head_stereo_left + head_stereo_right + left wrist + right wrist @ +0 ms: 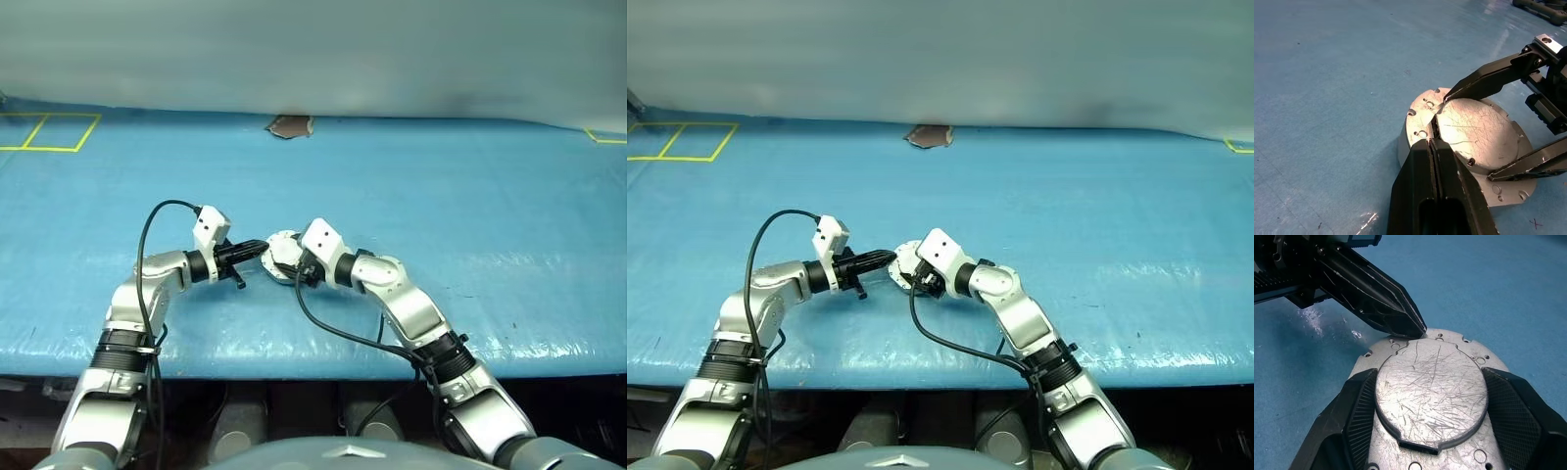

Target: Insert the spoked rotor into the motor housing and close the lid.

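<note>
Nearest the robot, on the blue crinkled surface (pixel 470 225), the right gripper (pixel 1427 396) has its jaws spread wide around the plain scratched silver lid (pixel 1431 391), steadying it on the round silver motor housing (pixel 1418 128). The left gripper (pixel 1436 143), jaws pressed together, touches its tip to the lid's rim, apparently nudging it to seat. I judge the spoked rotor already lies hidden beneath. Far back lies a brownish scrap (pixel 290 126).
</note>
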Action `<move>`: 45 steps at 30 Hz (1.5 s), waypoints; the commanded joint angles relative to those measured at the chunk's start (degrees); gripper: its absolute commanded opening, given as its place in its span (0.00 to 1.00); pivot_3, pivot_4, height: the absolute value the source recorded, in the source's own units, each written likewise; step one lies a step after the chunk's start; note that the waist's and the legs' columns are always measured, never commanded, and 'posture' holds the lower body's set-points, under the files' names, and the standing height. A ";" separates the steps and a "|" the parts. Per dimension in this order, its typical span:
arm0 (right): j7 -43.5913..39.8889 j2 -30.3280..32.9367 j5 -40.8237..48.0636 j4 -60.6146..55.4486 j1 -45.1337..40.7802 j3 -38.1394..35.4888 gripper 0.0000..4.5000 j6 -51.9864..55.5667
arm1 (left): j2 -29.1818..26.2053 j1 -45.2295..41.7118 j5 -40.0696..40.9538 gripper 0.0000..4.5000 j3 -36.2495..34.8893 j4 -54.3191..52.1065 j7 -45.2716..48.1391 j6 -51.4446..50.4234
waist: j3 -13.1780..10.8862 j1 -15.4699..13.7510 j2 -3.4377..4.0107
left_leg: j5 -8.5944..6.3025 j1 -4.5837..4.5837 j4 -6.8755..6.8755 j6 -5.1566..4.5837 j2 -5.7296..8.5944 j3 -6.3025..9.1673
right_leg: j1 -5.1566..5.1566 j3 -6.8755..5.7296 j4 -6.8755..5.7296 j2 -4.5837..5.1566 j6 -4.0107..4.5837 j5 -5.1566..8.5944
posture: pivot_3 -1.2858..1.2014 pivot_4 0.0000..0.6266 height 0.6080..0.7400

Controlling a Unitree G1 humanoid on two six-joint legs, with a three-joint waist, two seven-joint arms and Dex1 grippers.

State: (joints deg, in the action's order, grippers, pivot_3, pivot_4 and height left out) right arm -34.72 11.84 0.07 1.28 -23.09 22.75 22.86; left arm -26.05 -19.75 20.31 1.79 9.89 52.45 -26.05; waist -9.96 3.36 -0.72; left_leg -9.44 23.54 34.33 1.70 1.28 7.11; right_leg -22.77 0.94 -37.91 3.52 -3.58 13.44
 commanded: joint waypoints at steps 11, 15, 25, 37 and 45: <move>-0.44 0.84 -0.25 -1.74 0.76 -0.37 0.67 3.16 | 1.06 1.86 -1.36 0.01 2.88 0.50 -0.46 -1.39 | 0.10 -0.53 0.09 | 0.01 -0.01 0.00 0.00 0.02 0.00 | 0.02 0.00 0.04 0.02 0.02 0.01 | 0.52 0.24 1.00; -0.81 1.10 0.14 -2.53 0.87 -0.50 0.83 3.68 | 1.27 2.08 -1.03 0.00 3.11 0.01 -0.43 -1.81 | 0.12 -0.87 0.11 | 0.01 0.00 -0.05 0.00 0.03 0.00 | 0.03 0.00 0.11 0.04 0.02 0.01 | 0.52 0.24 1.00; 2.75 -0.53 4.95 -17.14 2.87 -5.81 0.99 9.44 | 2.05 2.95 -1.11 0.00 3.72 -0.85 -1.12 -1.89 | 0.12 -1.46 0.11 | 0.01 0.08 -0.09 0.00 0.10 0.03 | -0.03 0.00 0.14 0.10 0.02 0.02 | 0.52 0.24 1.00; 7.14 -4.29 19.50 -22.37 8.24 -19.53 0.99 28.90 | 4.09 3.44 -0.94 0.00 3.85 -0.91 -0.99 -0.63 | 0.13 -2.26 0.12 | 0.01 0.12 -0.11 0.00 0.16 0.08 | -0.01 -0.05 0.22 0.20 0.04 0.04 | 0.52 0.24 1.00; 10.87 -10.62 31.52 -20.39 10.10 -30.37 0.99 39.62 | 4.56 3.78 -0.87 0.00 3.77 -1.12 -0.86 -0.08 | 0.15 -2.30 0.16 | 0.00 0.13 -0.13 -0.01 0.17 0.08 | -0.03 -0.06 0.23 0.21 0.06 0.06 | 0.52 0.24 1.00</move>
State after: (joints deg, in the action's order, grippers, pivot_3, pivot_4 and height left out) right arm -24.51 2.37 28.09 -18.29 -12.56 -5.25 61.02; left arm -22.16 -17.32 20.33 2.89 8.54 51.20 -25.34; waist -9.81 1.06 -0.56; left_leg -9.43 23.68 34.19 1.70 1.45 7.19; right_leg -22.79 0.87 -37.68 3.74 -3.52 13.50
